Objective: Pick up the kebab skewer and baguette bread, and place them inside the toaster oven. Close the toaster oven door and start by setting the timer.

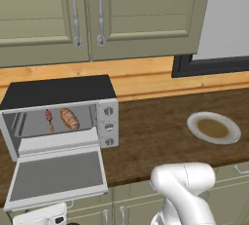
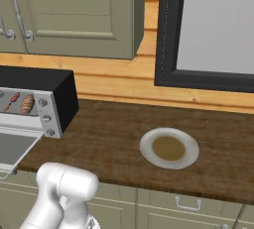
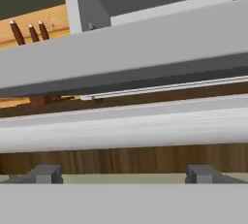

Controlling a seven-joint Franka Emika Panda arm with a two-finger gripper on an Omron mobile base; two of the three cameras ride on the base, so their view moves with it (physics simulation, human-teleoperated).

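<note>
Nearest, we see the gripper (image 3: 124,173) with fingers spread wide and empty, just below the handle (image 3: 124,132) of the door (image 1: 56,176), which hangs open. Beyond, inside the oven (image 1: 58,91), lie the skewer (image 1: 49,119) and bread (image 1: 69,118). We judge loading done; closing and the timer remain.

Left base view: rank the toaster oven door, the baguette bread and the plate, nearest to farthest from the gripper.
Gripper, open, sits low at the door's handle edge.
1. toaster oven door, folded down in front.
2. baguette bread, inside the toaster oven, behind the door.
3. plate, far right on the counter.
</note>
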